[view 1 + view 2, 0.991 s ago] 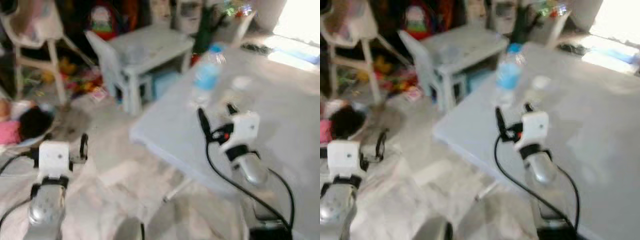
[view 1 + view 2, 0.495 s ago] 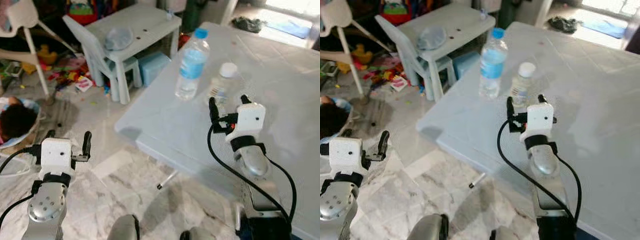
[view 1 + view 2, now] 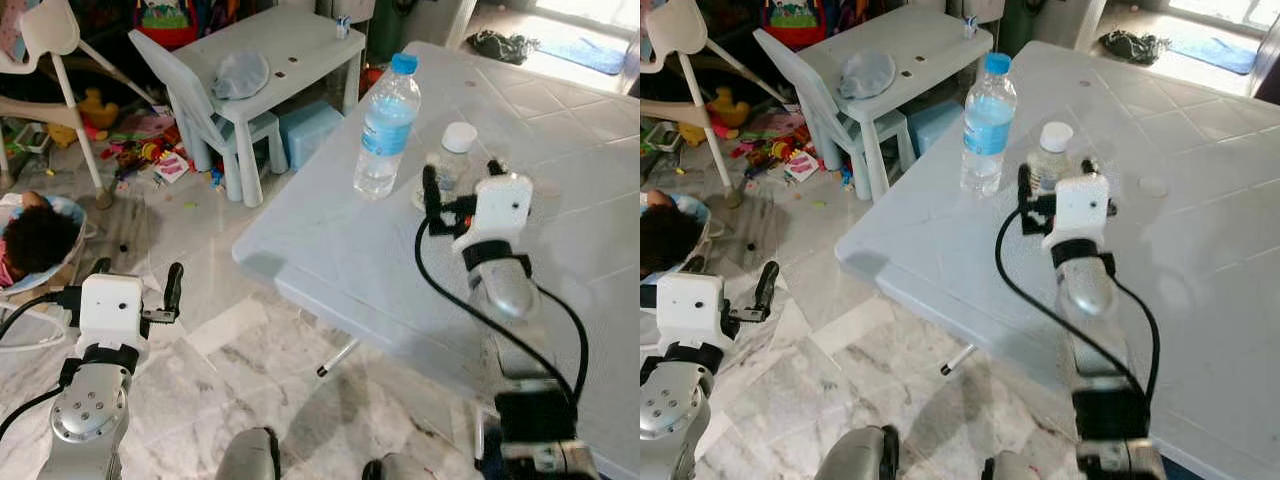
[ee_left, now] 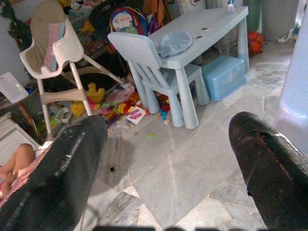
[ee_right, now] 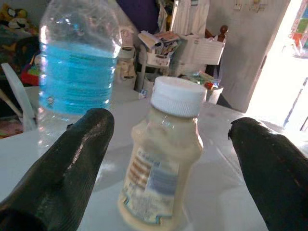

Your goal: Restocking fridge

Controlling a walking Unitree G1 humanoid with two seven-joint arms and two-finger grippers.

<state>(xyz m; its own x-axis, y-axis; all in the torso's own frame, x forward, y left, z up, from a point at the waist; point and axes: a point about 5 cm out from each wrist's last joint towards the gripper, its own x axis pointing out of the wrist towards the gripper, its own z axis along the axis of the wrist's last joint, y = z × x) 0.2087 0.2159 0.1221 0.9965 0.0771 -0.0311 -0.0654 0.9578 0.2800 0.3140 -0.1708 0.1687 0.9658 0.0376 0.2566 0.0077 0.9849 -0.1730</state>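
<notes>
The small cream plastic bottle with a white cap (image 5: 162, 159) stands upright near the pale grey desk's (image 3: 330, 270) left edge, dead ahead between the right tool's (image 3: 459, 180) wide-open fingers; left tool (image 3: 135, 282) is far off.

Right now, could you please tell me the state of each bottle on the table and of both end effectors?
Water bottle: upright on the table, blue cap on, mostly full.
Small bottle: upright beside the water bottle, white cap on, cream contents.
Right end effector: open, fingers either side of the small bottle, not touching it.
Left end effector: open, holding nothing, well above the floor.
</notes>
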